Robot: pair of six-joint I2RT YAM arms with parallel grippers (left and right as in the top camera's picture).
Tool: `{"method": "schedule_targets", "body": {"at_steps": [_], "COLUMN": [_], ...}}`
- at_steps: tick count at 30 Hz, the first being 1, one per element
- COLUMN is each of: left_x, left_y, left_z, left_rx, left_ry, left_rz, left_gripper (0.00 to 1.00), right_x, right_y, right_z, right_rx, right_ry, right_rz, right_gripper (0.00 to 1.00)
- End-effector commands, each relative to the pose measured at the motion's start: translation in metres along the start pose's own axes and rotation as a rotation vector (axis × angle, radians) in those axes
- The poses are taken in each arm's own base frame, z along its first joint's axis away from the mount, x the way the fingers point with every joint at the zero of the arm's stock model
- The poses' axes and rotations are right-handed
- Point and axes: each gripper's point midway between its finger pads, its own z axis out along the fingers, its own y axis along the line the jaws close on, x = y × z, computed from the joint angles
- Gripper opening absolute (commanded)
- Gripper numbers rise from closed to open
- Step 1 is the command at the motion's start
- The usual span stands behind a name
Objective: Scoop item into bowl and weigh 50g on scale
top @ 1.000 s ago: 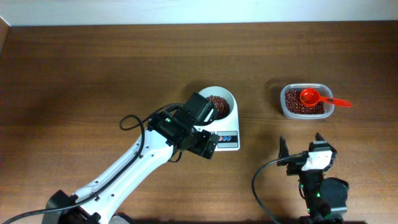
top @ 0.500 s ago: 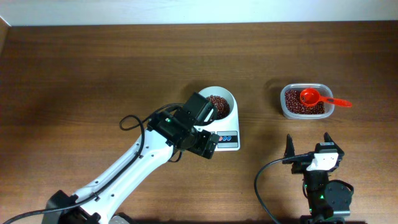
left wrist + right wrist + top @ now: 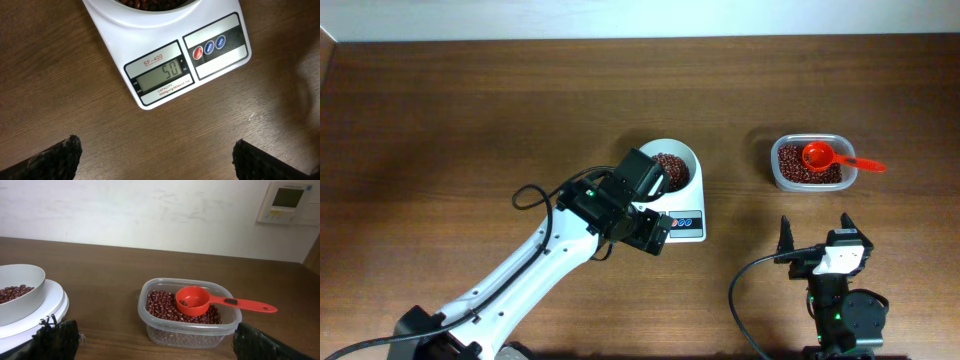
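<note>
I have the left arm [image 3: 520,275] stretched diagonally toward the middle, wrist tipped down, left pincer [image 3: 157,160] spread wide, holding nothing. The right pincer [image 3: 816,232] sits close to its base, fingers [image 3: 57,337] apart, empty.

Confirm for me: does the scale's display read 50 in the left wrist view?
Yes, the grey display on the front of the scale plainly shows the digits 50.

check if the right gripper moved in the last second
Yes. The right gripper shifted slightly rightward in the overhead view, now sitting more directly below the clear container.
</note>
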Motion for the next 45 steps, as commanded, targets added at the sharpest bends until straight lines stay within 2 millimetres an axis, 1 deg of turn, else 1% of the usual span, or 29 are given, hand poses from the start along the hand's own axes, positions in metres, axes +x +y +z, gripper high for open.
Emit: {"method": "schedule_targets", "body": {"at_steps": [1,4,6,9,11,15,16,17,20,23,24,27,31,35,37,41,43,45], "left_x": [-0.002,-0.002,-0.004,-0.008,-0.012,-0.013,-0.011,-0.005,0.011,0.028,0.035,0.052,0.06,0.066,0.067,0.062,0.057,0.05], "left_y": [0.0,0.0,-0.001,-0.002,-0.003,-0.002,-0.002,-0.001,0.011,0.017,0.02,0.024,0.025,0.027,0.027,0.026,0.025,0.024], "left_z": [-0.004,-0.005,-0.012,-0.034,-0.057,-0.085,-0.098,-0.107,-0.125,-0.145,-0.149,-0.146,-0.143,-0.141,-0.134,-0.129,-0.123,-0.124], "left_rx": [-0.001,-0.001,0.004,0.02,0.037,0.056,0.066,0.071,0.047,0.082,0.088,0.116,0.144,0.162,0.171,0.195,0.202,0.221], "left_ry": [-0.019,-0.02,-0.044,-0.115,-0.191,-0.28,-0.323,-0.355,-0.461,-0.663,-0.717,-0.836,-0.953,-1.027,-1.063,-1.168,-1.215,-1.288], "left_rz": [-0.002,-0.002,-0.002,-0.001,-0.001,-0.003,-0.002,-0.002,-0.013,-0.021,-0.026,-0.03,-0.033,-0.036,-0.037,-0.04,-0.045,-0.047], "left_gripper": [0.99,0.99,0.99,0.99,0.99,0.99,0.99,0.99,0.99,0.99,0.99,0.99,0.99,0.99,0.99,0.99,0.99,0.99], "right_x": [0.001,0.001,0.001,0.001,0.001,0.001,0.001,0.001,0.001,0.001,0.001,0.001,0.001,0.001,0.001,0.001,0.001,0.001], "right_y": [0.0,0.001,0.0,0.0,0.001,0.001,0.001,0.001,0.001,0.001,0.001,0.001,0.001,0.001,0.001,0.001,0.001,0.001], "right_z": [0.0,0.0,0.0,0.0,0.0,0.0,0.0,0.0,0.0,0.0,0.0,0.0,0.0,0.0,0.0,0.0,0.0,0.0], "right_rx": [-0.005,-0.006,-0.005,-0.005,-0.006,-0.006,-0.006,-0.006,-0.006,-0.006,-0.006,-0.006,-0.006,-0.006,-0.006,-0.006,-0.006,-0.006], "right_ry": [-0.002,-0.002,-0.002,-0.002,-0.002,-0.002,-0.002,-0.002,-0.002,-0.002,-0.002,-0.002,-0.002,-0.002,-0.002,-0.002,-0.002,-0.002], "right_rz": [-0.003,-0.003,-0.003,-0.003,-0.003,-0.003,-0.003,-0.003,-0.003,-0.003,-0.003,-0.003,-0.003,-0.003,-0.003,-0.003,-0.003,-0.003], "right_gripper": [0.99,0.99,0.99,0.99,0.99,0.99,0.99,0.99,0.99,0.99,0.99,0.99,0.99,0.99,0.99,0.99,0.99,0.99]}}
